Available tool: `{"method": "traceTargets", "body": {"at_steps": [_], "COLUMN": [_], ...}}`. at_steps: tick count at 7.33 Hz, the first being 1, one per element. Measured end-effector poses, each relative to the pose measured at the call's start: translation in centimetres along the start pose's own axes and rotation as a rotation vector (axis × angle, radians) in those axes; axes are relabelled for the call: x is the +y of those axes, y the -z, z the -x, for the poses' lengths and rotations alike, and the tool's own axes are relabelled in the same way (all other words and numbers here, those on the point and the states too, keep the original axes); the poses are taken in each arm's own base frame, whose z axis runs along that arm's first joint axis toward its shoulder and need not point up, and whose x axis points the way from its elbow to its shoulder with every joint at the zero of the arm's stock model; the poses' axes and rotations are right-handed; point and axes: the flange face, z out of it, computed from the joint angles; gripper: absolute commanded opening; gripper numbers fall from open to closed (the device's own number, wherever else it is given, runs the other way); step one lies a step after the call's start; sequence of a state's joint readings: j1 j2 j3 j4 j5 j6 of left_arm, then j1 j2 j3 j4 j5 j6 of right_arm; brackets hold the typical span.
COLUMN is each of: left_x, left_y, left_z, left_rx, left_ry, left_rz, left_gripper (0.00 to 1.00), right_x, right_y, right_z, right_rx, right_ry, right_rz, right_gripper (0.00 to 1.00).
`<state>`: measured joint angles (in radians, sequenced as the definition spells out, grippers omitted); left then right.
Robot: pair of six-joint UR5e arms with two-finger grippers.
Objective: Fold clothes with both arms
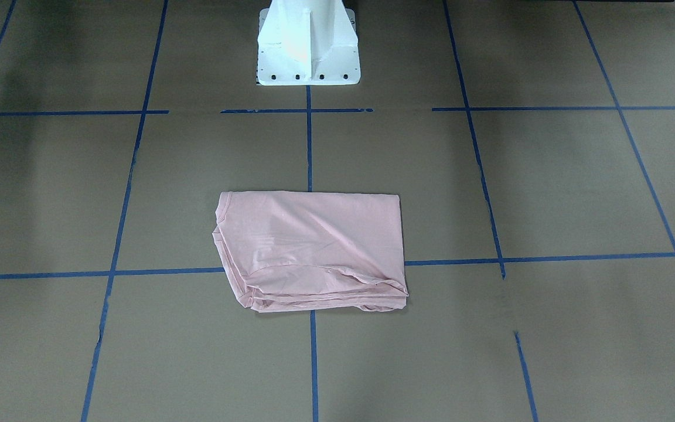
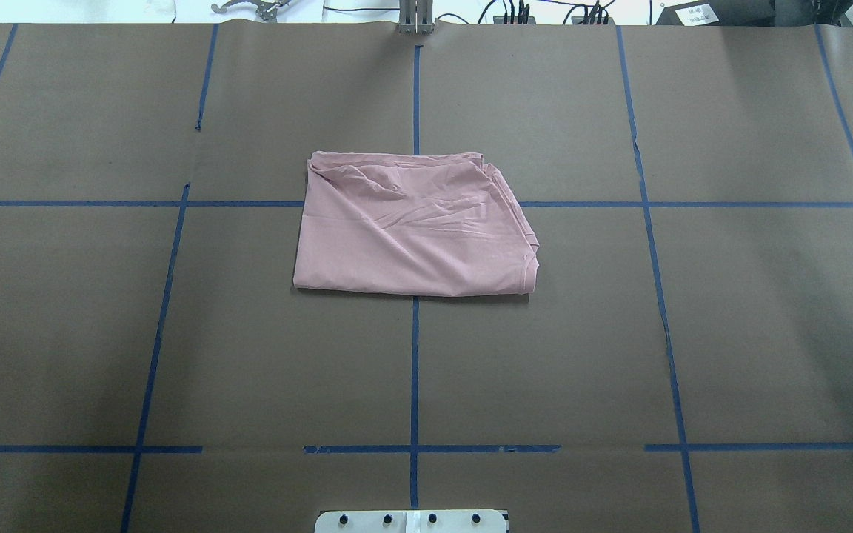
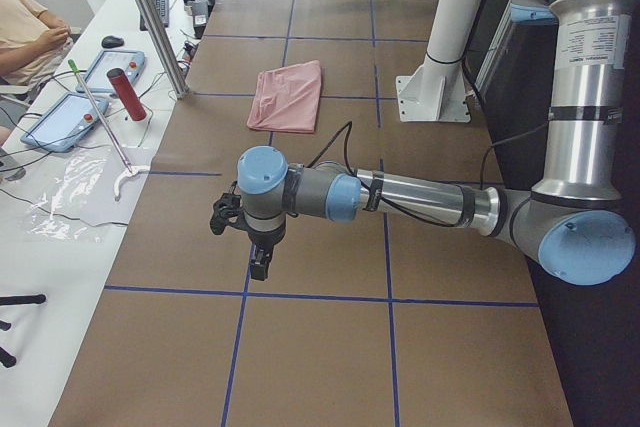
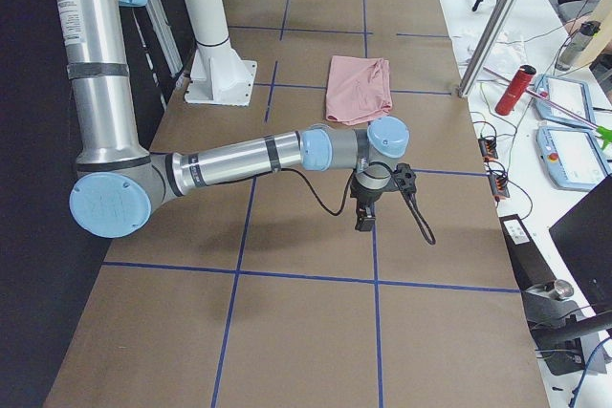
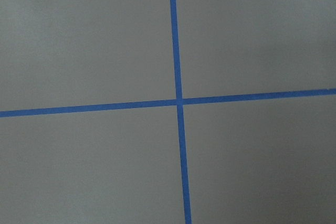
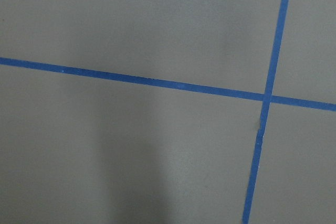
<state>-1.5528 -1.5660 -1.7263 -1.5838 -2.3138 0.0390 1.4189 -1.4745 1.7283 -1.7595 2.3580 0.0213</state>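
Front-facing: pink T-shirt (image 1: 314, 246) folded to rough rectangle, flat at centre of table (image 1: 548, 176), over blue tape lines (image 1: 309, 146), apart from white pedestal (image 1: 308, 55).

Overhead: T-shirt (image 2: 412, 229) wrinkled, layered edges at far side and view's right.

Exterior left: left arm (image 3: 420, 199) stretched well above table; left gripper (image 3: 258, 267) points down, well apart from T-shirt (image 3: 288, 97). Finger spread: cannot tell; nothing seen in it.

Exterior right: right arm (image 4: 239, 161) likewise; right gripper (image 4: 364, 222) points down, well apart from T-shirt (image 4: 359, 88). Finger spread: cannot tell.

Wrist views: only tape crossing (image 5: 178, 101) (image 6: 265, 97) on brown surface.
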Motion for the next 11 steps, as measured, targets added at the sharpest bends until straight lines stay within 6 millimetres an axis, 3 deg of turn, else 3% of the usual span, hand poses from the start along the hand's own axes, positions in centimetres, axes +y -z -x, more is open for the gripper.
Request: {"method": "traceTargets", "body": {"at_steps": [11], "left_x": [0.1], "left_y": [1.0], "left_z": [-1.1], "left_rx": [0.017], "left_ry": [-0.027], "left_rz": [-0.03], "left_gripper": [1.0], "right_x": [0.5], "right_y": [1.2], "right_z": [1.2], "right_rx": [0.002], "right_ry": [0.027], "right_rz": [-0.029], "right_gripper": [1.0]}}
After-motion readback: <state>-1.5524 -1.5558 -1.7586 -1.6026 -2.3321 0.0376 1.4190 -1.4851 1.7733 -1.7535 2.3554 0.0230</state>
